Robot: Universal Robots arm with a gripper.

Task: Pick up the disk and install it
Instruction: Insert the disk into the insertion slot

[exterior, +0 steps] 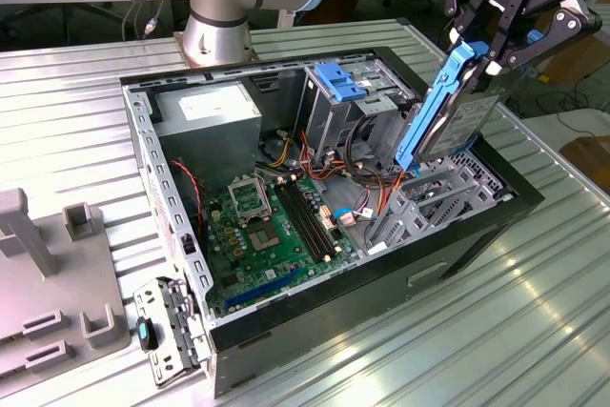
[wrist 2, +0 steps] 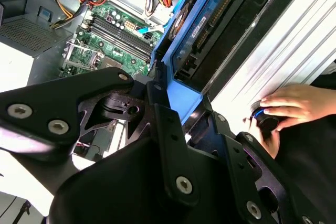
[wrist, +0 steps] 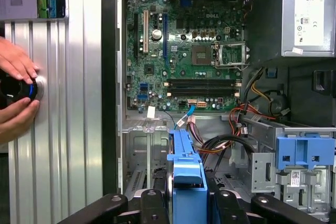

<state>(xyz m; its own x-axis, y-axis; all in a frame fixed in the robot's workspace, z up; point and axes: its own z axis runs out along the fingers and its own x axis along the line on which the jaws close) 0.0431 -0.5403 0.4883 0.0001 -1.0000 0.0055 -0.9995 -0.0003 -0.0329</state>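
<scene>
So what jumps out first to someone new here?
The gripper clamping the disk, held on edge over the open computer case at the exterior view's right. Then the green motherboard on the case floor, and in the first wrist view a person's hands on a black knob beside the case.

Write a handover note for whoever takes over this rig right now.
Tool: shut on the disk, gripping the upper end of its blue carrier rail.
Disk: lifted, on edge and steeply tilted, over the open computer case at the exterior view's right, lower end near the metal bays.
Done: pick-up.
Left: disk not seated in any bay.
Note: a person's hands are beside the case.
</scene>
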